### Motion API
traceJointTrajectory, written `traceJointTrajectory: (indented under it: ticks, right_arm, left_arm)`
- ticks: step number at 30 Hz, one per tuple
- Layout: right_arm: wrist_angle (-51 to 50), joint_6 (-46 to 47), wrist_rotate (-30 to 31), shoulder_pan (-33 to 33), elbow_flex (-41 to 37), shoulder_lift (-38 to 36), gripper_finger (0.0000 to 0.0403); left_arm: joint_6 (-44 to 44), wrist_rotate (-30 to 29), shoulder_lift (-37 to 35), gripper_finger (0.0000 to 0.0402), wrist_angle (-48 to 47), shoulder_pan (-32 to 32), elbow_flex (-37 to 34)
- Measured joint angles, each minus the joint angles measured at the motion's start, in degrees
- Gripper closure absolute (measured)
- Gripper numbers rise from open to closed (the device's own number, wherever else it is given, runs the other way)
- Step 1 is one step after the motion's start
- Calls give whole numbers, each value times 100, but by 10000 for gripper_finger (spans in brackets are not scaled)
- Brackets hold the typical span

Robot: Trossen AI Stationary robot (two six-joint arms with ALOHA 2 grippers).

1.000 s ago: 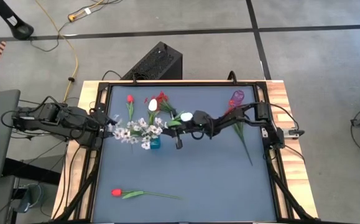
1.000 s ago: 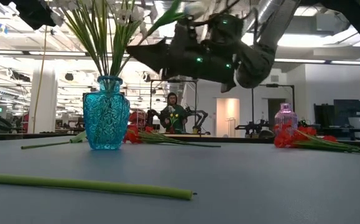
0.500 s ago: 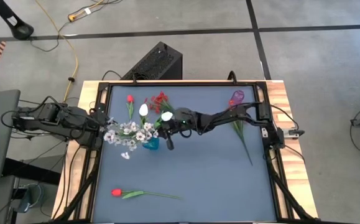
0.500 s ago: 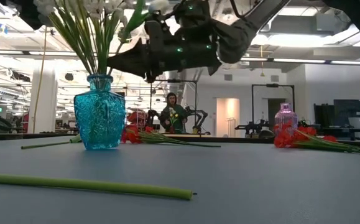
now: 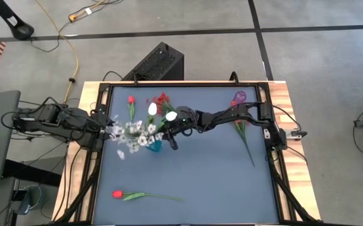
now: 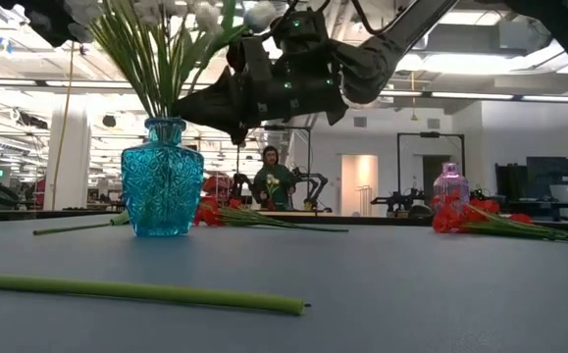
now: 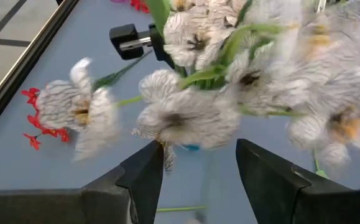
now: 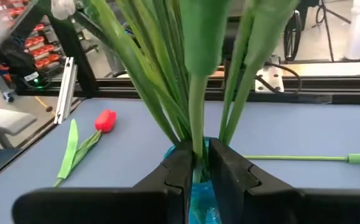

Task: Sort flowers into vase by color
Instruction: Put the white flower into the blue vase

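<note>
From above, your right gripper (image 5: 172, 130) hangs over the blue vase (image 5: 154, 145) at table centre's ten o'clock. Right wrist view: narrow jaws flank the white tulip's stem (image 8: 196, 118); release gently, lifting straight

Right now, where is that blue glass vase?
In the high view the turquoise vase stands left of the table's centre, under the white flowers, between the left gripper and the right gripper.
</note>
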Motion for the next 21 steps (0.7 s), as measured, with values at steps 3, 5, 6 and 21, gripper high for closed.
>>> traceJointTrajectory:
  ticks: [3, 5, 6, 21]
  right_arm:
    - [-16, 11, -176, -50, 0, 0, 322]
    - [-28, 22, -289, -70, 0, 0, 321]
    - [-52, 24, -305, -86, 0, 0, 321]
    - [-75, 251, -1218, -413, 0, 0, 321]
  left_arm:
    - [-2, 0, 0, 211, 2, 0, 0]
    - [-5, 0, 0, 211, 2, 0, 0]
    - [-7, 0, 0, 211, 2, 0, 0]
    - [-35, 0, 0, 211, 7, 0, -2]
